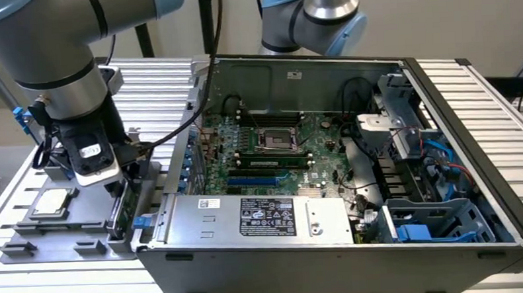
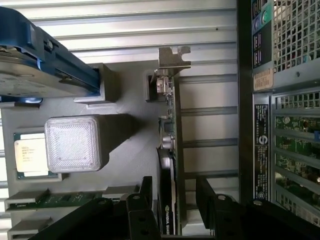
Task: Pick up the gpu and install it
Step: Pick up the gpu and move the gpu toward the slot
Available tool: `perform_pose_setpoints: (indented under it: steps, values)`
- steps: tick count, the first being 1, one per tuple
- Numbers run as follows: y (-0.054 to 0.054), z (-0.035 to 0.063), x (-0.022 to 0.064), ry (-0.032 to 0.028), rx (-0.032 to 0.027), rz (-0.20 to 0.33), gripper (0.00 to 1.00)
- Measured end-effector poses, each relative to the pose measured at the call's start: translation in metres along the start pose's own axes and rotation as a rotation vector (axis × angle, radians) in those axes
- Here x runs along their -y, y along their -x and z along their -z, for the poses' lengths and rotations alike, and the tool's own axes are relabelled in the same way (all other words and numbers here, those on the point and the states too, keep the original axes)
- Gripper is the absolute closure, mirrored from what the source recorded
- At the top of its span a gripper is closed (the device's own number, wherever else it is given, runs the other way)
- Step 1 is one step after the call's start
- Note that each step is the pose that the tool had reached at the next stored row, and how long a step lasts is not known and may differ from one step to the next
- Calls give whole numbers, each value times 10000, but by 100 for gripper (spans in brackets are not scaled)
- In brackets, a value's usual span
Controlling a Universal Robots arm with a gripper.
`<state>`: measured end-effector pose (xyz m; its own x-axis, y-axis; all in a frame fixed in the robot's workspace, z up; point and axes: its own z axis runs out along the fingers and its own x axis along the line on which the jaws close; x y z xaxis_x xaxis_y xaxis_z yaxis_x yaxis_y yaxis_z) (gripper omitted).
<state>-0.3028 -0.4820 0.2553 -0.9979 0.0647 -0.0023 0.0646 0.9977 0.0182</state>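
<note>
The gripper hung released, jaws apart and straddling the gpu. A sound grasp would likely want them squared on the card's flat faces, clear of its bracket. The gpu stood on edge in the grey parts tray, alongside a CPU chip, memory stick and blue-railed hard drive, beside the open computer case.

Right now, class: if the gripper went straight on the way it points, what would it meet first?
Probably the gpu, standing on edge in the grey tray. The open gripper points at it, a finger on either side; how near the card is stays unclear.
</note>
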Motion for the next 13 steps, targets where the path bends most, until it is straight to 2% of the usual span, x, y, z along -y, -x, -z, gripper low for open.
perform_pose_setpoints:
  steps: [7, 13]
  values:
    - [-92, -124, -43, 3, 2, -109, 52]
    - [-108, -146, -60, 10, 1, -168, 52]
